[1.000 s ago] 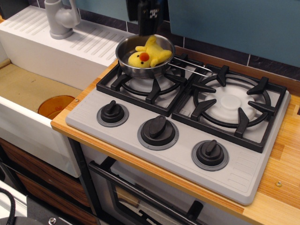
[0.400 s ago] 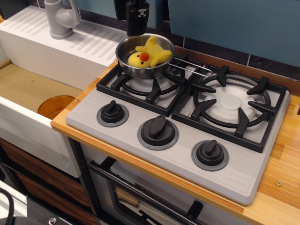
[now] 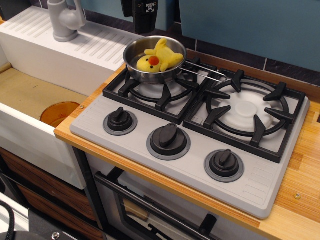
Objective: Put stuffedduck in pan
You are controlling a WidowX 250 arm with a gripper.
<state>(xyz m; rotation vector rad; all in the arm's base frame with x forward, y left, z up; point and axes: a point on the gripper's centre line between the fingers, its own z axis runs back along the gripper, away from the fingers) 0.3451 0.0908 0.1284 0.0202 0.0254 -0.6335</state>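
Observation.image looks down across the stove (image 3: 200, 165) from the front right, and my gripper (image 3: 145, 22) sits at the very top edge of the picture, above and just behind the pan (image 3: 150, 70). Only the lower black part of me shows, so I cannot tell whether my fingers are apart or together; nothing is between them that I can see. The stuffedduck (image 3: 159, 56) lies inside the pan, on its back or side, its orange-red beak turned toward the camera and its yellow body leaning against the far right wall. The pan rests on the rear part of the left burner grate (image 3: 155, 90), and its thin wire handle (image 3: 205, 70) reaches right toward the second grate (image 3: 245, 110).

Compared with a second ago, I have risen and drifted left: then my body hung right over the far rim of the pan, close to the duck, and now it is higher, with less of me in the picture and clear of the pan. The duck and the pan have not shifted at all between the pictures. Three black knobs (image 3: 168, 140) line the front of the stove, and a grey faucet (image 3: 65, 20) stands by the white sink (image 3: 30, 130) at the left.
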